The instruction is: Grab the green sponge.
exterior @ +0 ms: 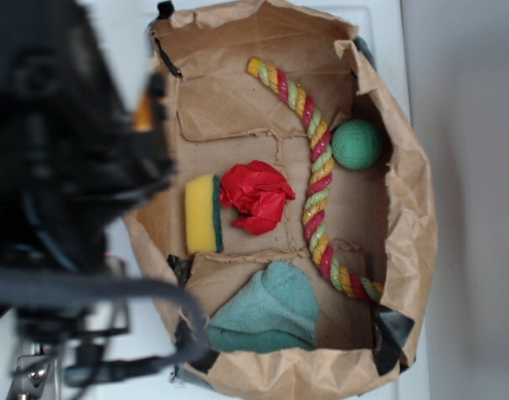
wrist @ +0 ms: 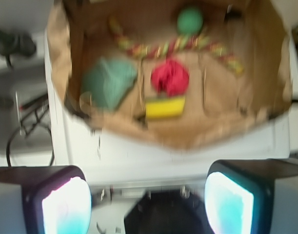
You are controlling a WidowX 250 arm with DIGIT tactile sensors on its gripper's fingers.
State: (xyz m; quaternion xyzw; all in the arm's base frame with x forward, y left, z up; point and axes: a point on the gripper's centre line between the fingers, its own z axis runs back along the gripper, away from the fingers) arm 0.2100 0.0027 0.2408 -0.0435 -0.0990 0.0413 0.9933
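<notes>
Brown paper lining (exterior: pixel 229 100) is covering the inside of a box w/ several items lying in it. The sponge (exterior: pixel 202 214) is sitting near the box's left side in the exterior view, yellow foam mostly, w/ its thin green layer facing right & touching or just beside a red crumpled wad (exterior: pixel 256 197). In the wrist view the sponge (wrist: pixel 165 107) is showing just below the wad (wrist: pixel 170 78), near the front edge of the lining (wrist: pixel 236 97).

A rope (exterior: pixel 317 179), striped red/yellow/green, is running from top centre down to bottom right. A ball (exterior: pixel 356 143) is lying just right of the rope, near the box's right wall. A teal cloth (exterior: pixel 269 311) is bunched at the bottom, below the sponge & wad.

The gripper (wrist: pixel 148 204) is hanging outside the box, well apart from the sponge, nothing between its fingers (wrist: pixel 66 207), which are standing spread wide. In the exterior view the arm (exterior: pixel 62 167) is blurring across the left side, so gripper detail isn't readable there.
</notes>
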